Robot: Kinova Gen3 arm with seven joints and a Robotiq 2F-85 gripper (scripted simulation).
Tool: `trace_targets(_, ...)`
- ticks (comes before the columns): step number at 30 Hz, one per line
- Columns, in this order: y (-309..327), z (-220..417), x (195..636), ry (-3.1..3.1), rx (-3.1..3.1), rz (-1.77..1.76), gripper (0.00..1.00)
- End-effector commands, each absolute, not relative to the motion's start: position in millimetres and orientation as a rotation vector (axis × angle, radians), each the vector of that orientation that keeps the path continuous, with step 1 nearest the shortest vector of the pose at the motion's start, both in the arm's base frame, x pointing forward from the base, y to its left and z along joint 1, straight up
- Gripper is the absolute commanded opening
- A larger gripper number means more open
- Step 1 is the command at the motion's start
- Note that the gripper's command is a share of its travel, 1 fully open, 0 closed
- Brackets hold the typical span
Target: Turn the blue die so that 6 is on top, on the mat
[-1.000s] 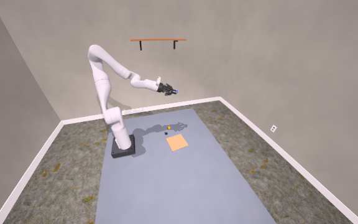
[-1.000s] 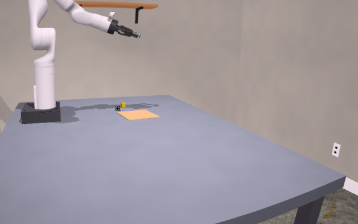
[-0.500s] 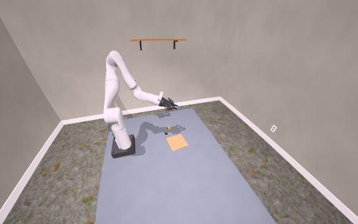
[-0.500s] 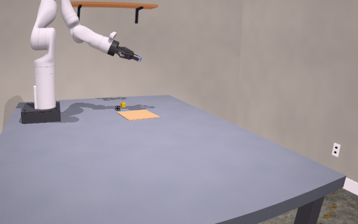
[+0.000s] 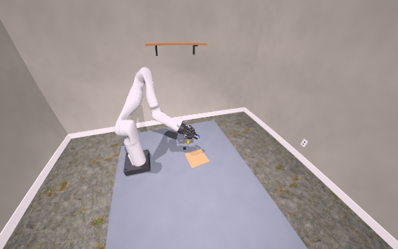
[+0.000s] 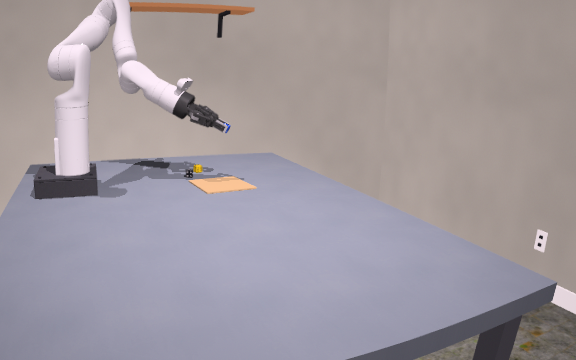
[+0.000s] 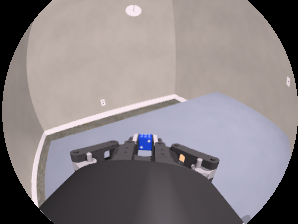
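Note:
My gripper is shut on the blue die and holds it in the air above the table, behind the mat. The tan mat lies flat on the table with no die on it. A yellow die and a black die lie on the table just behind the mat, apart from each other. The blue die's pips show clearly in the wrist view.
The arm's dark base stands at the back left of the grey table. A wooden shelf hangs on the back wall, above the arm.

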State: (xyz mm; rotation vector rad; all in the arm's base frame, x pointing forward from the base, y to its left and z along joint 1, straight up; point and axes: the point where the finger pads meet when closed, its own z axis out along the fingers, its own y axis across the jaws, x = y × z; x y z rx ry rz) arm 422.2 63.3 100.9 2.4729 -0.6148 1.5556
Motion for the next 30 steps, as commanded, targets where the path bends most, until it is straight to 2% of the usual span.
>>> trace_targets(1, 34.5, 87.0, 419.8, -0.629, 2.428, 1.512, 0.15)
trace_targets(12, -2.3, 64.2, 406.1, -0.671, 2.390, 1.440, 0.15)
trace_targets(30, -9.8, 59.7, 403.1, -0.680, 2.382, 1.426, 0.15)
